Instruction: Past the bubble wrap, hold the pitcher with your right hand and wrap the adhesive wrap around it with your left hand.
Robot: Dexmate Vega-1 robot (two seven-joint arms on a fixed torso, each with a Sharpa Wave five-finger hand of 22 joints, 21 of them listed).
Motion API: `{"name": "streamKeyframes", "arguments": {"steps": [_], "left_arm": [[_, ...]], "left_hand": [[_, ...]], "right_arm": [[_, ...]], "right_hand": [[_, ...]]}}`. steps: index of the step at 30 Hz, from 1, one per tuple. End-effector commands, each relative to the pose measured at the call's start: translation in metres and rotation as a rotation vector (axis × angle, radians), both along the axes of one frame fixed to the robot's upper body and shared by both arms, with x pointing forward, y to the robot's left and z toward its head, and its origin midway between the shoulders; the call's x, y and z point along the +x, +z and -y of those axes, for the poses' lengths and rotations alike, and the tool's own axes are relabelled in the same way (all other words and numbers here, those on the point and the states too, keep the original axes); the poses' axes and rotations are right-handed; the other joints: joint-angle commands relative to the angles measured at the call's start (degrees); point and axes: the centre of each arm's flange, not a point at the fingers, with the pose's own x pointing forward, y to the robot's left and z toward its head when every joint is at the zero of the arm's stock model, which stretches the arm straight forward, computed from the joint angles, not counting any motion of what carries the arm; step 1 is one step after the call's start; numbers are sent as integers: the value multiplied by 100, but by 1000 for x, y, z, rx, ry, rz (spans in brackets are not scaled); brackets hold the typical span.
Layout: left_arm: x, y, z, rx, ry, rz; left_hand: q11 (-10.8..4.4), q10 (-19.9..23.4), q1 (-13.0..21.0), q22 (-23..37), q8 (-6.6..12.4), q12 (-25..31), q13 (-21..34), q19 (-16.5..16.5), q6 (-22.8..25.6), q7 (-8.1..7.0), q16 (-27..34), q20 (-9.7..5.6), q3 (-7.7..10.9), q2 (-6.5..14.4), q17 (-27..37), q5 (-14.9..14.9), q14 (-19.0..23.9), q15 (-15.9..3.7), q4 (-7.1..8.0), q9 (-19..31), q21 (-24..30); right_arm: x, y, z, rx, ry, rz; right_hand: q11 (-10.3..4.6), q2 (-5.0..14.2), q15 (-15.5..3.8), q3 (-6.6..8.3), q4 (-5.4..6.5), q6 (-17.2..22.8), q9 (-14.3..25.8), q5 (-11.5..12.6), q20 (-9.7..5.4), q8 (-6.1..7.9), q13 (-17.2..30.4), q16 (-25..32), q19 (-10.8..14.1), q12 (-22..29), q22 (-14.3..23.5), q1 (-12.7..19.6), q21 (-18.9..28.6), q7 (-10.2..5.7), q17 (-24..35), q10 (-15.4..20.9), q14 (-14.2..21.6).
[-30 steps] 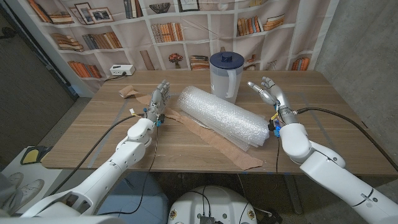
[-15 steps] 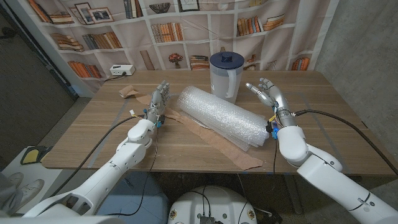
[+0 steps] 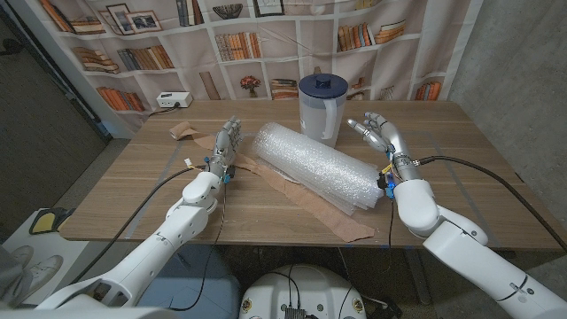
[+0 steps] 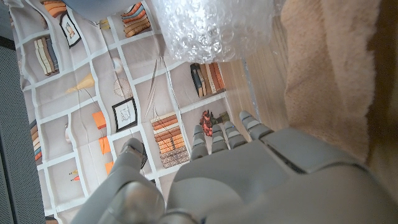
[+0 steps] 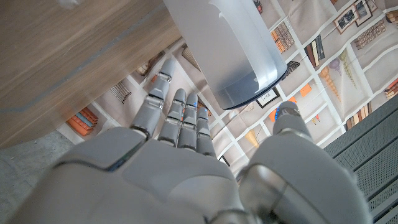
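Fingers (image 3: 372,125) on the right hand (image 3: 380,135) are partly open, gripping nothing, thumb pointing toward the pitcher (image 3: 318,108). Hand is hovering just right of the pitcher, not touching it. In the right wrist view the same fingers (image 5: 177,118) are reaching toward the pitcher's (image 5: 239,46) frosted body with a gap between them.

Left hand (image 3: 225,142) is at the left end of the bubble wrap (image 3: 317,166), fingers (image 3: 231,130) extended and apart, holding nothing. Can't tell whether it's touching the surface (image 3: 461,177). Left wrist view is showing its fingers (image 4: 214,137) straight, with the bubble wrap (image 4: 214,28) ahead and brown paper (image 4: 323,74) alongside.

Pitcher is standing upright at the far middle of the surface, dark blue lid on, right behind the bubble wrap roll. Roll is lying diagonally across the centre, from near the left hand to near the right wrist, resting on a strip of brown paper (image 3: 332,217) that's running toward the near edge. The rolled end of that same strip is lying at the far left. Adhesive wrap: can't pick it out in any view.

Bookshelf backdrop (image 3: 142,53) is hanging behind, with a small white box (image 3: 173,100) at the far-left edge of the surface.
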Motion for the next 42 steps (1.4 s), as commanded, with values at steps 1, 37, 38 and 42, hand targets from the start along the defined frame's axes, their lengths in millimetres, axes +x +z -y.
{"name": "streamKeyframes", "arguments": {"steps": [1, 37, 38, 42], "left_arm": [[0, -2, 3, 1, 0, -5], [0, -4, -2, -6, 8, -10], [0, -4, -2, -4, 8, -9], [0, -4, -2, -6, 6, -8]], "left_hand": [[14, 33, 15, 23, 9, 16, 23, 73, 45, 18, 28, 2, -30, 54, 10, 21, 14, 36, -2, 16, -33], [4, 74, 16, 24, 8, 31, 24, 74, 48, 14, 23, 1, -43, 63, 10, 21, -6, 29, -7, 16, -62], [6, 74, 16, 24, 8, 31, 24, 76, 49, 14, 23, -2, -43, 63, 10, 21, -7, 30, -7, 16, -62], [9, 77, 16, 25, 9, 32, 24, 74, 49, 17, 23, -1, -44, 64, 10, 21, -9, 34, -7, 16, -65]], "right_arm": [[3, 2, 1, -5, 24, -8], [14, 2, -4, 10, 80, -18], [14, 2, -5, 11, 78, -17], [15, 3, -5, 4, 85, -22]], "right_hand": [[-4, 20, 22, 77, -7, 94, 19, -3, 10, 43, 22, 17, -43, 28, 12, 156, -34, 4, 16, 83, 40], [-160, 66, -246, 43, 70, 551, 35, -54, -105, 90, 104, 204, 50, 207, 16, 331, -103, -81, 129, 563, 506], [-170, 68, -263, 42, 70, 558, 38, -54, -111, 88, 109, 209, 58, 220, 17, 337, -103, -78, 134, 586, 514], [-188, 79, -271, 47, 65, 573, 44, -52, -121, 85, 123, 210, 72, 238, 18, 364, -104, -91, 145, 608, 514]]}}
